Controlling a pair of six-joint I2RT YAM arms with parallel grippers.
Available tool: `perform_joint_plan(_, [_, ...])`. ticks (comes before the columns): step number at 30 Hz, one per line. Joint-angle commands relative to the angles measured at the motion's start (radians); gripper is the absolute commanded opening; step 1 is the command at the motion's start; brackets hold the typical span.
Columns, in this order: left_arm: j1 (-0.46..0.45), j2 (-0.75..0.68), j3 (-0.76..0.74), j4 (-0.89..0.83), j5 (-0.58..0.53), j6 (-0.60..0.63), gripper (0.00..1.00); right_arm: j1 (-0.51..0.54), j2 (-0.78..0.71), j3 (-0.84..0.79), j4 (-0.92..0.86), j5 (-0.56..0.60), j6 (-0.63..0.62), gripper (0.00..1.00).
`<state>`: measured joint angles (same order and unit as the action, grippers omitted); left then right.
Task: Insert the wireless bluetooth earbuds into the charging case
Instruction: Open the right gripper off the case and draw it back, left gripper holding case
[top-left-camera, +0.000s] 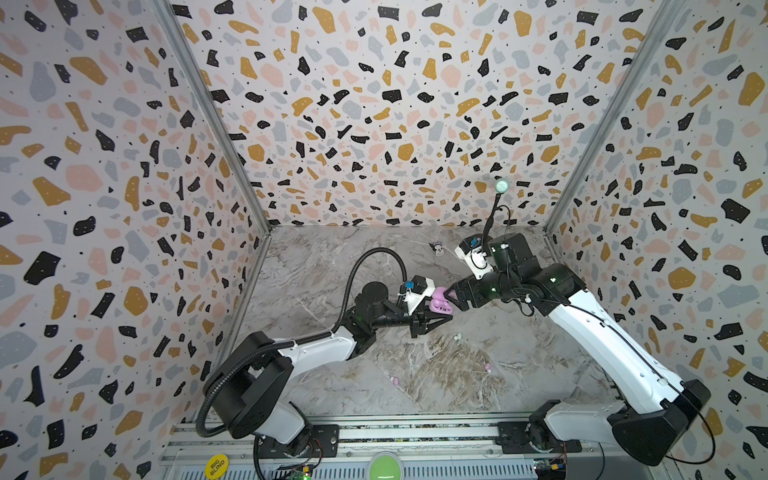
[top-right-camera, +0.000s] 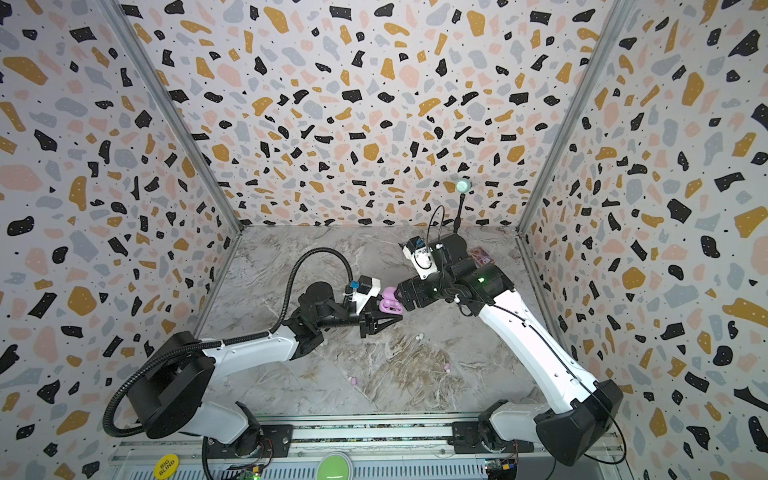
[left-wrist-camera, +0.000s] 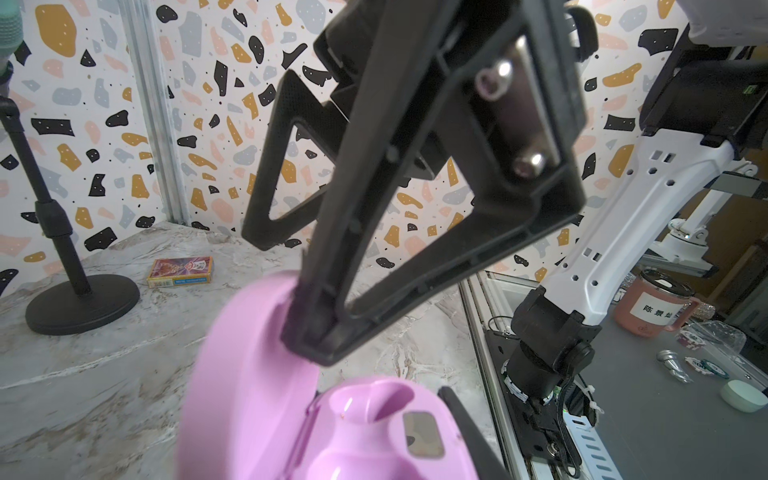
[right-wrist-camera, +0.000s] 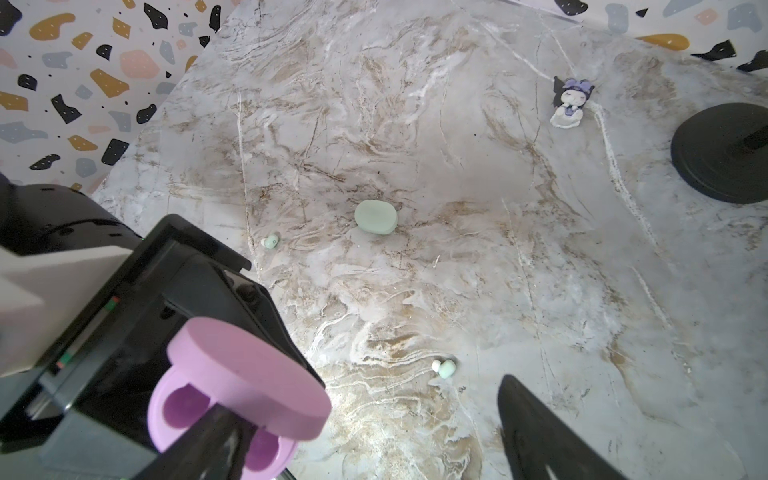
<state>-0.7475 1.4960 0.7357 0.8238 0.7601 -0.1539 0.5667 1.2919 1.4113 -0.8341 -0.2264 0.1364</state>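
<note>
While outstretched, left claw (top-left-camera: 446, 313) around case (top-left-camera: 439, 306).

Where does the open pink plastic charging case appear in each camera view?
In both top views: the open pink plastic charging case near the middle.
Left wrist: the case close up and blurred, nearer than the black stand.
Right wrist: the case close up, lid raised, far from the stand's base.
Shared landmark: that black stand, in all four views.
</note>
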Motion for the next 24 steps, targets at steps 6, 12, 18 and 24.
perform_joint_plan(6, [-0.017,-0.028,0.012,0.032,0.038,0.046,0.00,-0.031,0.016,0.044,0.009,-0.037,0.044,0.91])
perform_joint_plan(12, [-0.018,-0.026,0.013,0.034,0.030,0.036,0.00,-0.038,0.011,0.053,0.002,-0.082,0.050,0.91])
perform_joint_plan(18, [-0.013,-0.017,0.017,0.029,-0.004,0.020,0.00,-0.039,-0.048,0.017,-0.054,-0.157,0.030,0.93])
perform_joint_plan(24, [0.005,-0.016,0.004,0.049,-0.048,0.012,0.00,-0.042,-0.138,-0.056,-0.083,-0.227,0.105,0.94])
